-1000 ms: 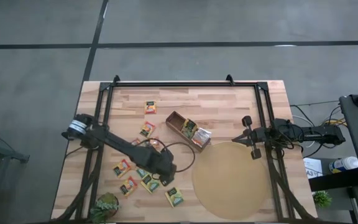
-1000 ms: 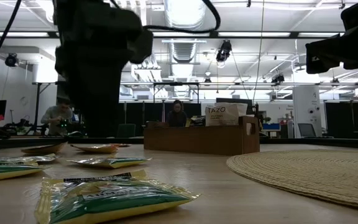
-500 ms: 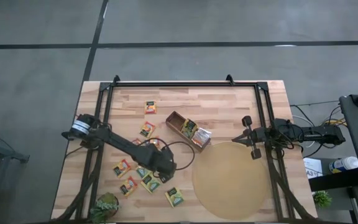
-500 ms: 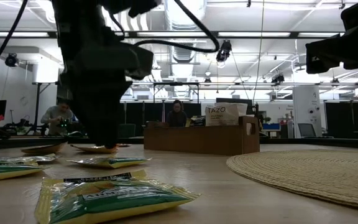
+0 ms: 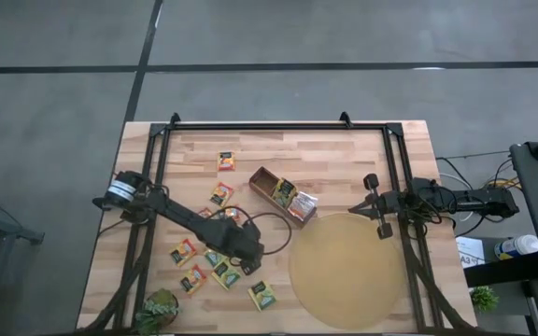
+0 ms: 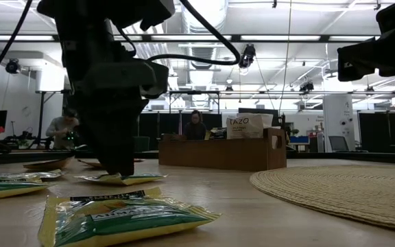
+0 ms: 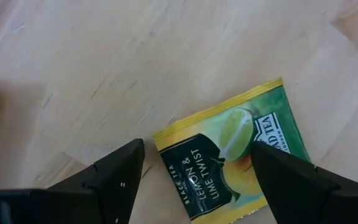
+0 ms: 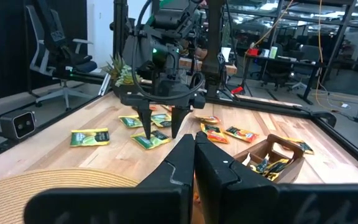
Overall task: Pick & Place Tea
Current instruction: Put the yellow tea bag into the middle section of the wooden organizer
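Left gripper (image 7: 194, 165) wide open, straddling green-yellow lemon-lime tea sachet (image 7: 232, 152); four sachets close around; right gripper (image 8: 193, 155) shut, empty.

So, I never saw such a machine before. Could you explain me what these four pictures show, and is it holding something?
It is a robot with two dark arms at a wooden table. One camera looks down from above, one sits at table level, and one rides on each wrist. The left gripper is open, its fingers either side of a green lemon-lime tea sachet, gripping nothing yet. The right gripper waits shut and empty by the round mat. More sachets lie scattered, and some are in the brown box.
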`<action>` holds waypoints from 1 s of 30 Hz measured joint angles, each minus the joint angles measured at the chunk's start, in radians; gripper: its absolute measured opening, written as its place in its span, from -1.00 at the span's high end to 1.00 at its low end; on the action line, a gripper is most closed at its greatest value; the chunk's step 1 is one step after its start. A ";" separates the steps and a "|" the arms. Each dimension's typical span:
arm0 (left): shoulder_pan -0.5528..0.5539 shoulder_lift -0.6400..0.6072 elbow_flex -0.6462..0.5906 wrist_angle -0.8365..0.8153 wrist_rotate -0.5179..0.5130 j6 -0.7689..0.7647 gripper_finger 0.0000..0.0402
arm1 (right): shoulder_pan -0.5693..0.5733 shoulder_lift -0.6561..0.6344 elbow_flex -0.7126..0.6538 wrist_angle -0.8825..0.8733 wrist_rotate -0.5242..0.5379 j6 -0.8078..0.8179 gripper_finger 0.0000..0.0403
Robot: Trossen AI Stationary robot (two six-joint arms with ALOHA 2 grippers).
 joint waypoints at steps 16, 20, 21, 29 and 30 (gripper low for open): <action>0.002 -0.002 -0.013 -0.015 -0.049 -0.023 0.92 | 0.000 0.000 0.000 0.000 0.000 0.000 0.96; 0.002 -0.001 -0.013 -0.015 -0.051 -0.015 0.99 | 0.000 0.000 0.000 0.000 0.000 0.000 0.96; 0.002 -0.001 -0.013 -0.015 -0.052 -0.014 0.99 | 0.000 0.000 0.000 0.000 0.000 0.000 0.96; 0.005 -0.015 -0.004 -0.025 -0.050 -0.010 1.00 | 0.000 0.000 0.000 0.000 0.000 0.000 0.96; 0.005 -0.020 0.001 -0.030 -0.050 -0.006 1.00 | 0.000 0.000 0.000 0.000 0.000 0.000 0.96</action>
